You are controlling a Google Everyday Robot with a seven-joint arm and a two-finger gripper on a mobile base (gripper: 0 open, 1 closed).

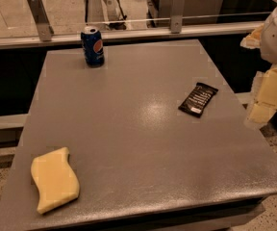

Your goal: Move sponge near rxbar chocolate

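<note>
The pale yellow sponge (55, 179) with wavy edges lies flat near the front left corner of the grey table (143, 129). The black rxbar chocolate (198, 99) lies flat on the right side of the table, far from the sponge. My gripper (266, 100) hangs at the right edge of the view, beyond the table's right edge and a little right of the rxbar, with pale yellow blocky fingers pointing down. It holds nothing that shows.
A blue soda can (93, 46) stands upright near the table's back left. A glass railing with metal posts (40, 17) runs behind the table. The floor drops away past the table's edges.
</note>
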